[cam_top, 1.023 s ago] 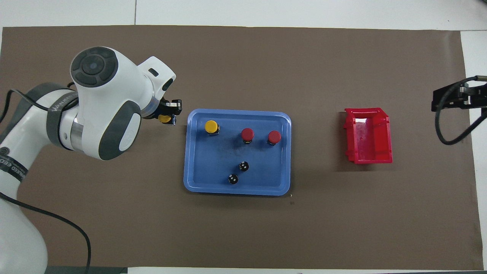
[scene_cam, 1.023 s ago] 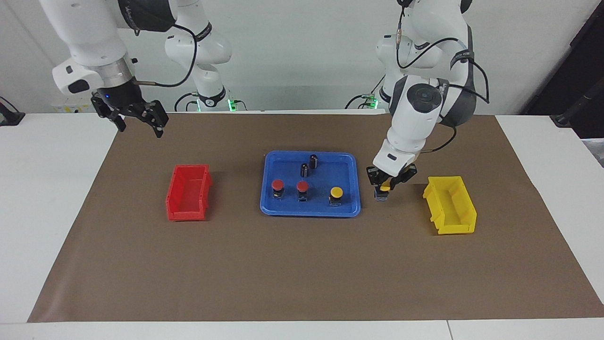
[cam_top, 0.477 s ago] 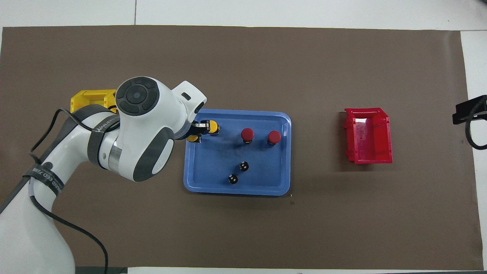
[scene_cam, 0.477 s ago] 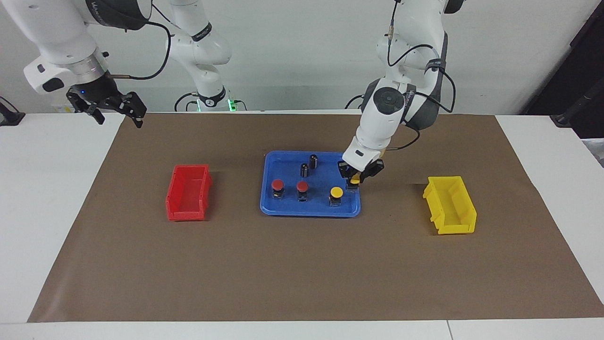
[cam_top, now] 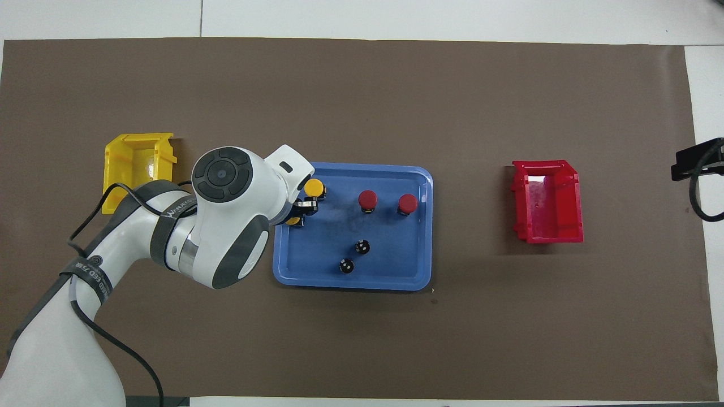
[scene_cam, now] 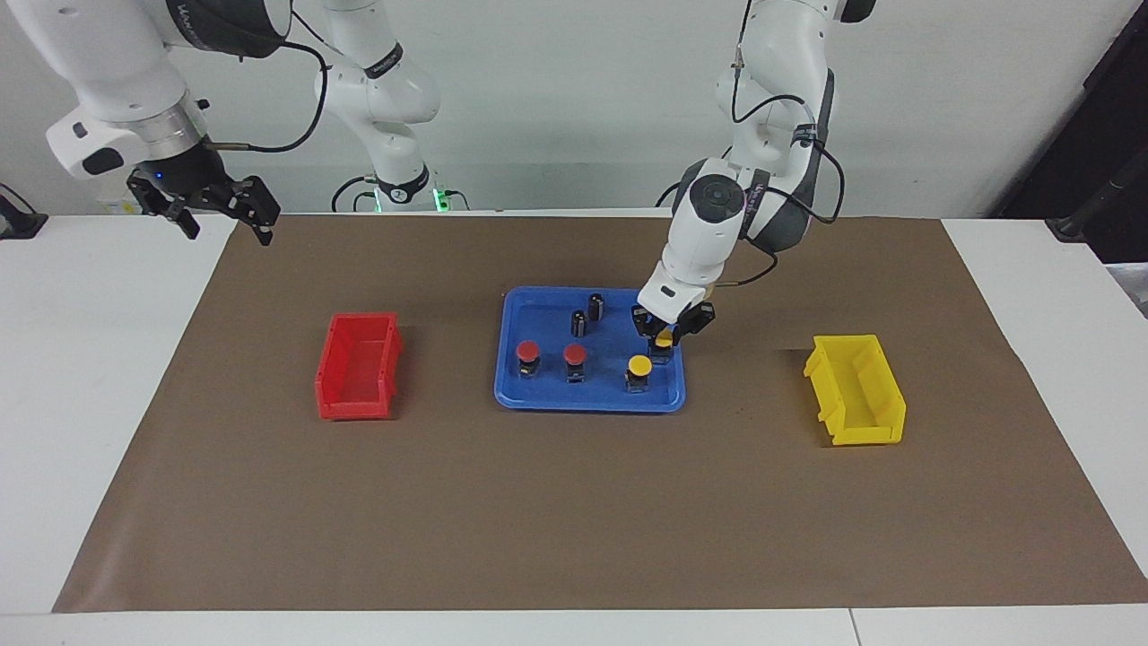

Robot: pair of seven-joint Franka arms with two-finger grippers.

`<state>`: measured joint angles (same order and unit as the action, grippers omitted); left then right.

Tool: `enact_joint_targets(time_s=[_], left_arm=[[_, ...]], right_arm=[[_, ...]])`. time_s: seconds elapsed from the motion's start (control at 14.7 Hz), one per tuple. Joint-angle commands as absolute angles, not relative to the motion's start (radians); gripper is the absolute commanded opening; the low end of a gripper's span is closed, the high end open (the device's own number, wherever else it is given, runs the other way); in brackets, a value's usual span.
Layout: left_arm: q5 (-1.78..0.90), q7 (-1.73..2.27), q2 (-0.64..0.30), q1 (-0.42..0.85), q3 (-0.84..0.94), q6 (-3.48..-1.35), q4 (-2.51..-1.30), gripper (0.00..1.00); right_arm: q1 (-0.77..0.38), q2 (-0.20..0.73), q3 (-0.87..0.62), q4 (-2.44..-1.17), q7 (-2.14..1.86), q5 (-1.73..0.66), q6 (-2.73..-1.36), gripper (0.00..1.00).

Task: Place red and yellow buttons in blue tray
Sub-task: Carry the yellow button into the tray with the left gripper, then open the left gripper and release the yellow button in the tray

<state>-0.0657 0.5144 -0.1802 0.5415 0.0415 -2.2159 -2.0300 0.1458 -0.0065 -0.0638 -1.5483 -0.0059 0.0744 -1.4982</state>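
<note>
The blue tray (scene_cam: 587, 402) lies mid-table; it also shows in the overhead view (cam_top: 396, 271). In it stand two red buttons (scene_cam: 527, 352) (scene_cam: 575, 356) and one yellow button (scene_cam: 639, 367); the overhead view shows the red ones (cam_top: 367, 199) (cam_top: 407, 203) and the yellow one (cam_top: 314, 187). My left gripper (scene_cam: 665, 334) is shut on the second yellow button (scene_cam: 664, 342) (cam_top: 293, 221), low over the tray's end toward the left arm. My right gripper (scene_cam: 229, 230) is open and empty, raised over the mat's corner at the right arm's end.
Two dark capless cylinders (scene_cam: 595, 306) (scene_cam: 578, 322) stand in the tray, nearer to the robots than the buttons. A red bin (scene_cam: 359, 364) sits toward the right arm's end, a yellow bin (scene_cam: 856, 388) toward the left arm's end.
My left gripper carried the yellow button from the mat beside the tray to over the tray's end. My right gripper pulled away from the red bin toward the mat's corner.
</note>
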Motion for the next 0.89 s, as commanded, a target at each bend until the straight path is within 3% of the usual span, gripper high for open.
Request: enact_joint_targets(time_s=[0.0, 0.27, 0.55, 0.68, 0.82], left_arm=[[-0.083, 0.515, -0.141, 0.554, 0.031, -2.246, -2.072, 0.5], [-0.081, 0.505, -0.141, 0.552, 0.028, -2.212, -2.048, 0.96], [-0.055, 0.465, -0.11, 0.502, 0.018, -1.96, -1.895, 1.0], [-0.022, 0.35, -0.12, 0.427, 0.02, -1.847, -1.772, 1.0], [-0.021, 0.202, -0.104, 0.327, 0.02, -1.783, -1.729, 1.0]], right_arm=[[0.15, -0.028, -0.069, -1.575, -0.025, 0.067, -1.52, 1.0], [0.15, -0.028, -0.071, -1.575, -0.023, 0.067, -1.52, 1.0], [0.152, -0.028, -0.071, -1.574, -0.021, 0.067, -1.522, 1.0], [0.15, -0.028, -0.071, -1.574, -0.021, 0.067, -1.522, 1.0], [0.15, -0.028, -0.071, -1.574, -0.025, 0.067, -1.52, 1.0]])
